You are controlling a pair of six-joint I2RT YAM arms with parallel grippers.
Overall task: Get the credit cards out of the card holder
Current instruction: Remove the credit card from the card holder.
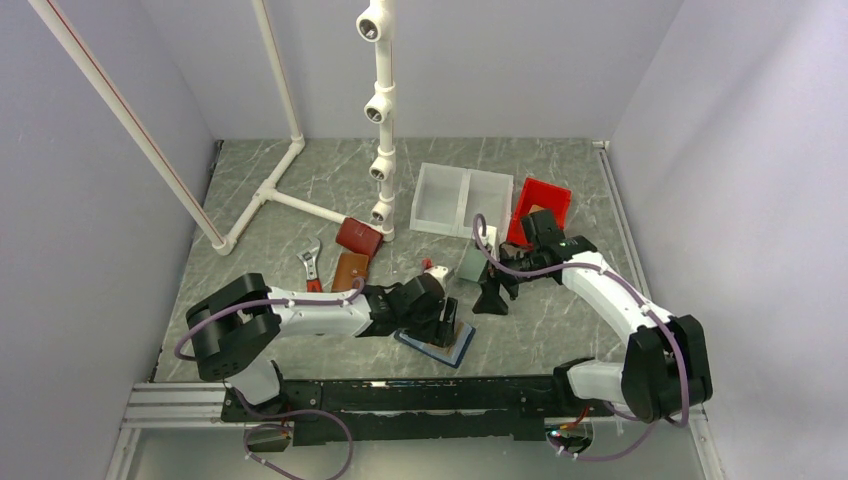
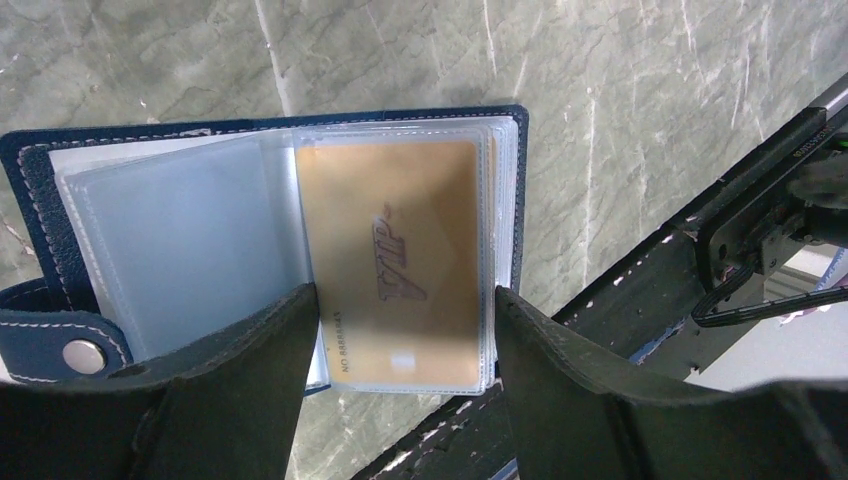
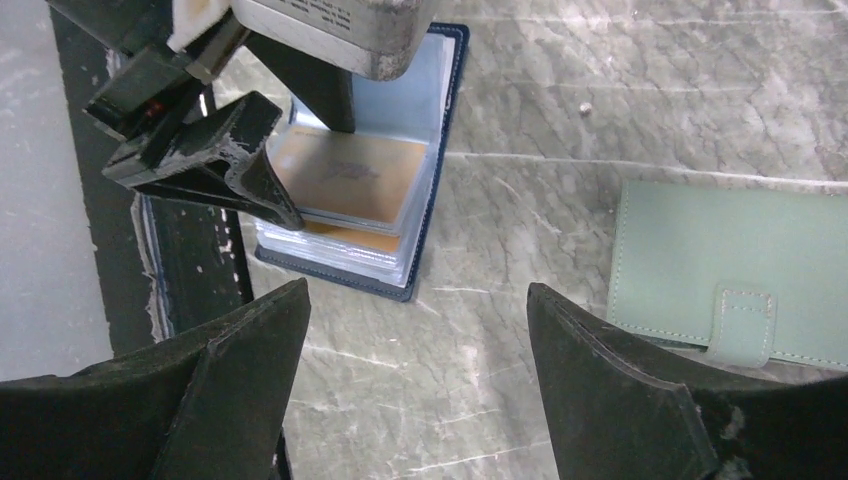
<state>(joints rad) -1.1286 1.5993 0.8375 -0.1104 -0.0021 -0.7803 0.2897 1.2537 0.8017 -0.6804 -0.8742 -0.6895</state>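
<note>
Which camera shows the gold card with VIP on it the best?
The left wrist view: the gold card fills the middle and its VIP lettering reads clearly. The right wrist view shows it smaller and unreadable. The top view is too far to make it out.

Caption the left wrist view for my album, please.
Open left end effector framing a gold VIP card sleeved in the open navy card holder.
</note>
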